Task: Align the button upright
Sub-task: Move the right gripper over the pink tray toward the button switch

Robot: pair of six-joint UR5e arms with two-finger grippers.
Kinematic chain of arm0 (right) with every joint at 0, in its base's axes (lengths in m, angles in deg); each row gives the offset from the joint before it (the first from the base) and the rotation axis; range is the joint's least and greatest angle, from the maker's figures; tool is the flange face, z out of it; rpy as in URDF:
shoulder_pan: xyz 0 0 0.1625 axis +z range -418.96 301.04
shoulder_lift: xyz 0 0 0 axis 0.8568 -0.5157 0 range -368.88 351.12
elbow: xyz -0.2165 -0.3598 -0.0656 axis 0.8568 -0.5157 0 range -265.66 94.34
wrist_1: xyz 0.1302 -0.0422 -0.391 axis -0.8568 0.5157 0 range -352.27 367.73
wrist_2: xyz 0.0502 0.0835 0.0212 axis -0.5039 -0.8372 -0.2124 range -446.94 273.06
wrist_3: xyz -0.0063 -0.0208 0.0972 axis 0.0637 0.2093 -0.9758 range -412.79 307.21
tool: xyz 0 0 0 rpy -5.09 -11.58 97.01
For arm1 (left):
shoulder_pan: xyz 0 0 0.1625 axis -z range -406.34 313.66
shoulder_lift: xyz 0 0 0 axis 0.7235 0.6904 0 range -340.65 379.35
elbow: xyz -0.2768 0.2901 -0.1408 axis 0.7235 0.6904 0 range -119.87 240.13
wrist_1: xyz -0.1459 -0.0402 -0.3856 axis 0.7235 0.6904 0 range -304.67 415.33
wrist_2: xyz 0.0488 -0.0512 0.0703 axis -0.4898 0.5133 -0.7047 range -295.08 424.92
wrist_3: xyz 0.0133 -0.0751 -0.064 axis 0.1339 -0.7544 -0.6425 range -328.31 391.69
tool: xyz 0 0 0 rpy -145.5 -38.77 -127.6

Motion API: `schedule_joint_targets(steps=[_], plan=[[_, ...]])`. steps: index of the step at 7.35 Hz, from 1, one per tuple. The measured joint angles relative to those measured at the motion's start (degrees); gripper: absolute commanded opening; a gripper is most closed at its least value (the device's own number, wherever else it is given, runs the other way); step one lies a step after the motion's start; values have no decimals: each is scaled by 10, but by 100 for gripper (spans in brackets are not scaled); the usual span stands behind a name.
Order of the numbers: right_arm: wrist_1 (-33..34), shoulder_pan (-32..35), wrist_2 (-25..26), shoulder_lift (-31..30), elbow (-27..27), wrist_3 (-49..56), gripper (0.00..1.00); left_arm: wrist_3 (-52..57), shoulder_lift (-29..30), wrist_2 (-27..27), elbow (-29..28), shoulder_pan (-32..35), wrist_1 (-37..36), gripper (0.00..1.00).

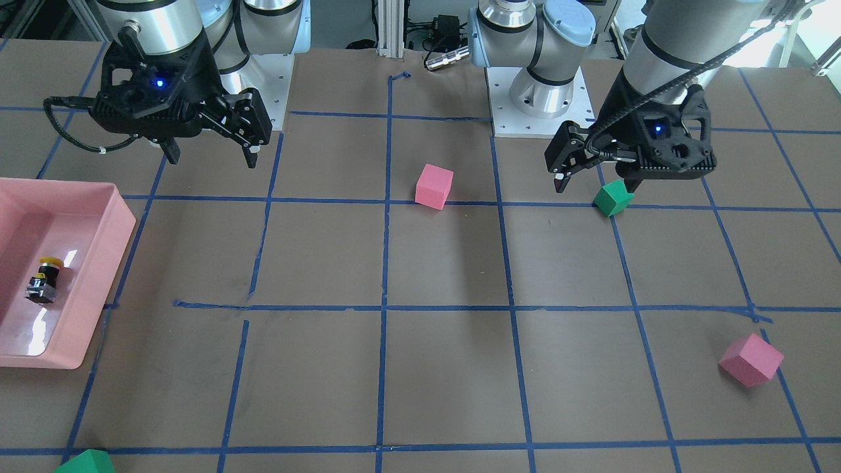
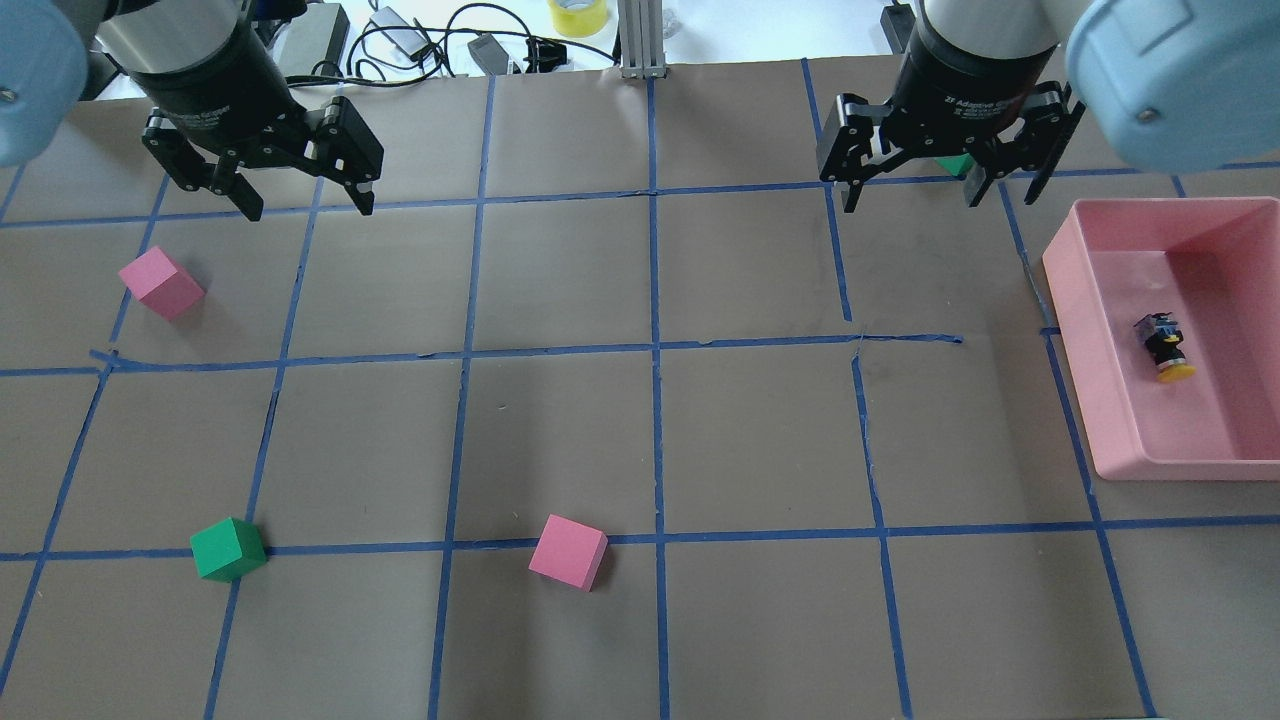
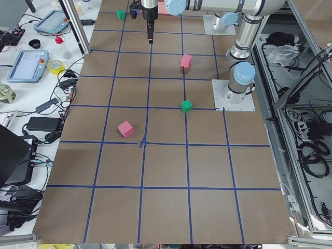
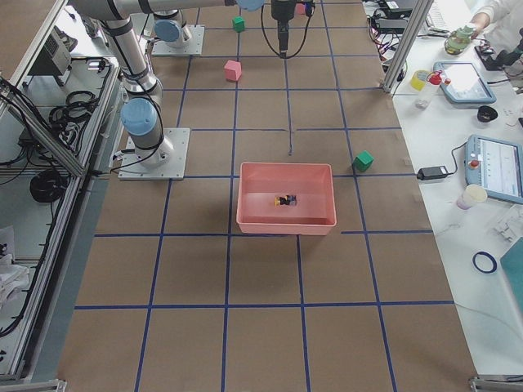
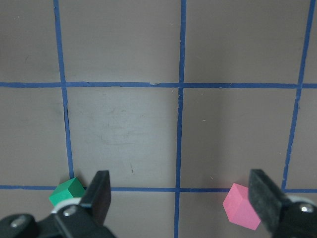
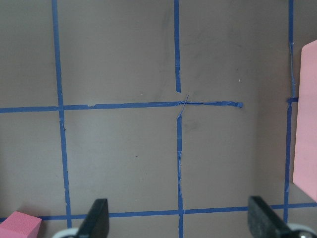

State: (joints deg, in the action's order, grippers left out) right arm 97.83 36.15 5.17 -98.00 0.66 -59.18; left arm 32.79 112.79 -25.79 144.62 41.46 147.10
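Blue-taped brown table (image 2: 760, 450) — pink tray (image 2: 1080, 330) at one end, two pink cubes (image 2: 161, 283) (image 2: 568, 552), two green cubes (image 2: 228, 549) (image 1: 85, 462)

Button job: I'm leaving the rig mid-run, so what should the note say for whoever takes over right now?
Left hand: open, empty, above the table.
Right hand: open, empty, above the table, nearer the tray.
Button: lying on its side inside the pink tray on the robot's right, untouched.
Done: nothing yet.
Left: grasp the button, probably with the right hand, and stand it upright.
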Motion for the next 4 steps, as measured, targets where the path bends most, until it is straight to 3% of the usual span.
schedule_joint_targets(steps=[4], plan=[[0,-14,-1,1,2,8,100,-1,0,0,0,0,-3,100]])
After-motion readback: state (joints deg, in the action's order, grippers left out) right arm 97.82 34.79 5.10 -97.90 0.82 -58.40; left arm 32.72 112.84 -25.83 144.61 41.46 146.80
